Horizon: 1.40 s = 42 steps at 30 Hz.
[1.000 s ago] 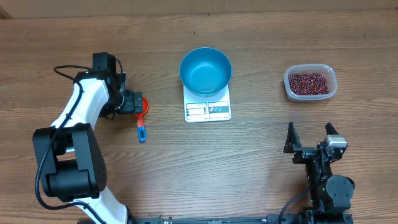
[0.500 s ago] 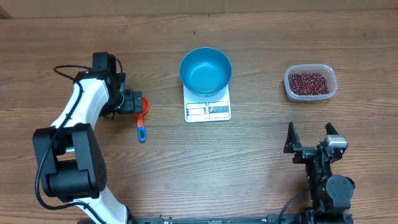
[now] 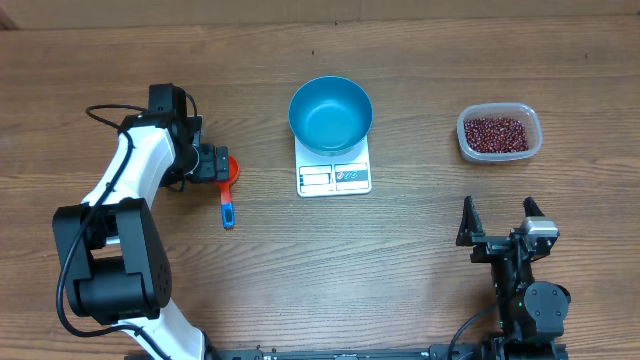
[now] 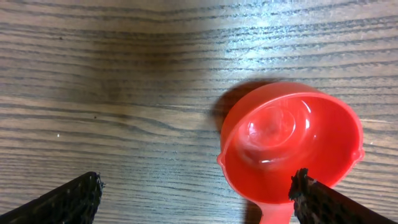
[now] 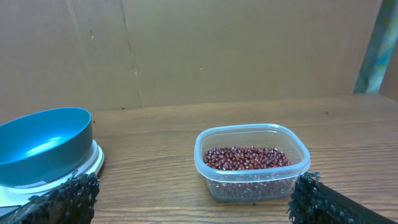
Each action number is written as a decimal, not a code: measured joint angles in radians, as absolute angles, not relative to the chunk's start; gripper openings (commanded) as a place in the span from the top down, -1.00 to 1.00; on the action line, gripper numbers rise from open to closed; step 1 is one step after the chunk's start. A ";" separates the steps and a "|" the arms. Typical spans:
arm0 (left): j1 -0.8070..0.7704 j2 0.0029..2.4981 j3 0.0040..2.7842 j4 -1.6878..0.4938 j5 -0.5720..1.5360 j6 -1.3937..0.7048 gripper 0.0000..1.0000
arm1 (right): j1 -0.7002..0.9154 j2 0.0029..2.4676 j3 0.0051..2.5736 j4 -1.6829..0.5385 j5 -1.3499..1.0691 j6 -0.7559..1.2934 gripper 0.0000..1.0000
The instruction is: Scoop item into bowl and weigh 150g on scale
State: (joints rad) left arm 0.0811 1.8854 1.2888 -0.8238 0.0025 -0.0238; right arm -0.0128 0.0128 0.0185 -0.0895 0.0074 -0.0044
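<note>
Now the left gripper (image 4: 198, 186) hangs wide open and empty over the scoop (image 4: 292, 143), nine o'clock of the bowl (image 3: 330, 112), poised to grab it. Right gripper (image 3: 497, 215) gapes empty too.

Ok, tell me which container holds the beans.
The clear plastic tub on the right; the blue bowl on the scale and the red scoop are empty.

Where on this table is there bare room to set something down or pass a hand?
Bare wood lies between the scale and the tub, and across the front between the scoop and the right gripper. It is crowded where the left gripper hangs over the scoop.
</note>
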 measured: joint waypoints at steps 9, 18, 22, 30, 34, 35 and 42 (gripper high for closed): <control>0.081 1.885 1.289 -0.822 0.002 -0.024 -0.99 | -0.013 0.013 0.019 -0.089 0.007 -0.004 -1.00; 0.081 1.885 1.289 -0.817 0.002 -0.024 -0.99 | -0.013 0.013 0.019 -0.090 0.007 -0.004 -1.00; 0.081 1.885 1.289 -0.817 0.002 -0.024 -0.99 | -0.013 0.013 0.019 -0.091 0.007 -0.004 -1.00; 0.081 1.885 1.289 -0.817 0.002 -0.024 -0.99 | -0.013 0.013 0.019 -0.090 0.007 -0.004 -1.00; 0.081 1.885 1.289 -0.817 0.002 -0.024 -0.98 | -0.013 0.013 0.019 -0.090 0.007 -0.004 -1.00; 0.081 1.885 1.289 -0.815 0.002 -0.024 -0.96 | -0.013 0.013 0.019 -0.090 0.007 -0.004 -1.00; 0.081 1.885 1.289 -0.814 0.002 -0.024 -0.99 | -0.013 0.013 0.019 -0.090 0.007 -0.004 -1.00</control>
